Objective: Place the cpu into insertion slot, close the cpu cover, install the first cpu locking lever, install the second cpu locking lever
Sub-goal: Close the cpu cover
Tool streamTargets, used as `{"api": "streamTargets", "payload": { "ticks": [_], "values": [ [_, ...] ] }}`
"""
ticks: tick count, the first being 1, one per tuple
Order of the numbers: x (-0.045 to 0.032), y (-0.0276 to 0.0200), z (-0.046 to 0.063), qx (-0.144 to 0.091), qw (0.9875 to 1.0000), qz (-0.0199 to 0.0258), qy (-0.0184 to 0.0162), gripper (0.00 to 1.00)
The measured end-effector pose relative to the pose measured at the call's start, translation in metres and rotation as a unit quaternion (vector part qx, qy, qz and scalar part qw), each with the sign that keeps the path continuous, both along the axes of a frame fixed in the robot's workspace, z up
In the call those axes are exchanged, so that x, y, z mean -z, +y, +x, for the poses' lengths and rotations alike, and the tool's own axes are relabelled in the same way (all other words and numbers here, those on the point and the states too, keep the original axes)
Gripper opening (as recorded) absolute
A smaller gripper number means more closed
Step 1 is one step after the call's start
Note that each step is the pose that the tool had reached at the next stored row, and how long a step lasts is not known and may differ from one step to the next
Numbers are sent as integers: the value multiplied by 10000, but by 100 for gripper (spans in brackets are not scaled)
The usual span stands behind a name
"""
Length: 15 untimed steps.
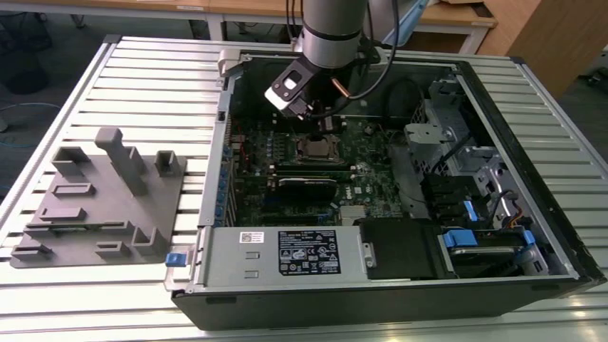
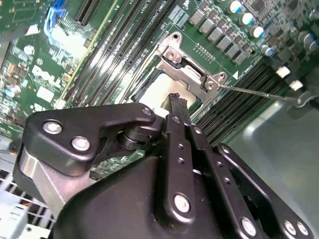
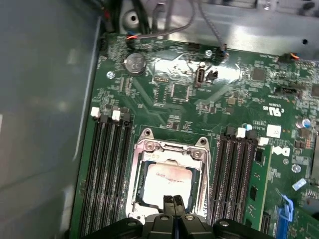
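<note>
Your gripper (image 3: 174, 203), fingers pressed together and empty, hangs over the cpu (image 3: 167, 178), flat in the insertion slot (image 3: 141, 185), edges parallel to the memory slots (image 3: 107, 169), framed by the cpu cover (image 3: 172, 148); print unreadable.

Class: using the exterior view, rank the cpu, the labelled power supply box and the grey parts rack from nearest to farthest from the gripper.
1. cpu: right under the gripper.
2. power supply box: inside the case, along its near wall.
3. grey parts rack: outside the case, at the exterior view's left.
</note>
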<state>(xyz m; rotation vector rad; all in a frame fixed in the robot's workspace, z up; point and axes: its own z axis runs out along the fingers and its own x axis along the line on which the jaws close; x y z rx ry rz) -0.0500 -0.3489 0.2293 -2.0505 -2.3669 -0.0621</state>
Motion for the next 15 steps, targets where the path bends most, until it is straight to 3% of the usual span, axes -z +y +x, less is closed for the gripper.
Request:
{"api": "streamTargets", "payload": {
  "ticks": [15],
  "values": [
    [0, 0, 0, -58, 10000, 0, 0, 11]
  ]
}}
